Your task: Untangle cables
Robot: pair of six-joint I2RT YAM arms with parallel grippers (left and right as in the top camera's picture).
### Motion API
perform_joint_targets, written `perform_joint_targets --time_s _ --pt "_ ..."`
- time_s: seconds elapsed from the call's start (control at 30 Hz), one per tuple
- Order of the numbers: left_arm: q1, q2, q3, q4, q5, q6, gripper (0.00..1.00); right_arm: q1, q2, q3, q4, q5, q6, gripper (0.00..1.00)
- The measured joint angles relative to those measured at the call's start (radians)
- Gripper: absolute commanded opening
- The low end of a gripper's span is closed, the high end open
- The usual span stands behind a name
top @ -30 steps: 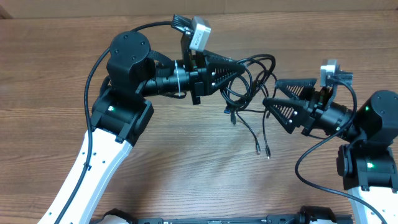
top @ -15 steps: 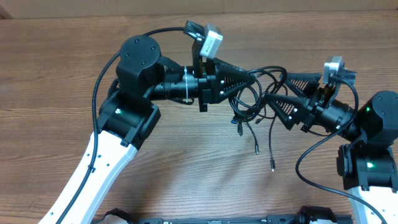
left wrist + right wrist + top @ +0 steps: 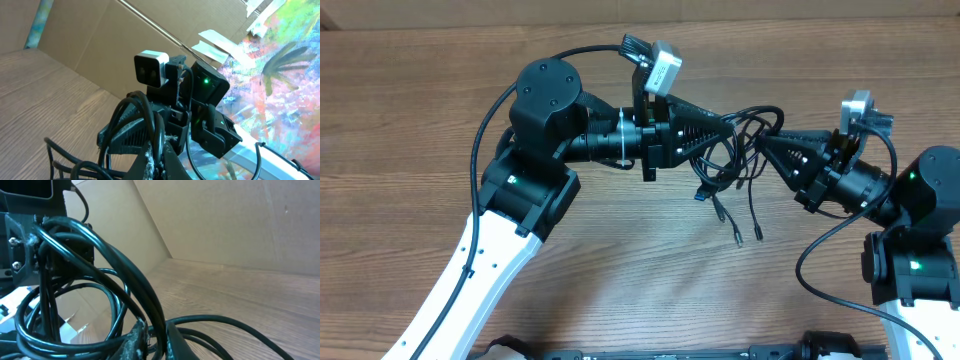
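Your cables (image 3: 740, 165) are a knot of thin, glossy black cords, looped over one another and held up above the worktop (image 3: 620, 260) between the two arms. Several loose ends hang down from the knot, each tipped with a small plug (image 3: 738, 238); one end on the left shows blue. Your left end effector (image 3: 720, 128) is clenched on the cables from the left, with loops bunched around its tip. Your right end effector (image 3: 767, 148) is closed on the same knot from the right, its tip just beside the left one. In the right wrist view the cords (image 3: 115, 265) arc in thick curves close to the lens.
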Motion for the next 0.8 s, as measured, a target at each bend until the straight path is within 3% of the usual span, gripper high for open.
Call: perform_joint_targets --time_s 0.23,0.5,0.57,0.73,0.8 --pt "0.0 0.006 0.0 -0.001 0.0 0.0 0.04 0.0 0.0 0.0 0.01 -0.019 -0.005 0.54" --pt "-0.003 0.008 0.0 -0.001 0.0 -0.016 0.04 0.0 0.0 0.0 0.023 -0.026 0.0 0.57" --pt "-0.015 0.008 0.0 -0.001 -0.001 -0.023 0.04 0.0 0.0 0.0 0.034 -0.029 0.0 0.54" --pt "-0.069 0.008 0.0 0.0 -0.028 -0.03 0.04 0.0 0.0 0.0 0.058 -0.033 0.003 0.16" --pt "-0.079 0.008 0.0 0.0 -0.043 -0.03 0.05 0.0 0.0 0.0 0.057 -0.035 0.003 0.08"
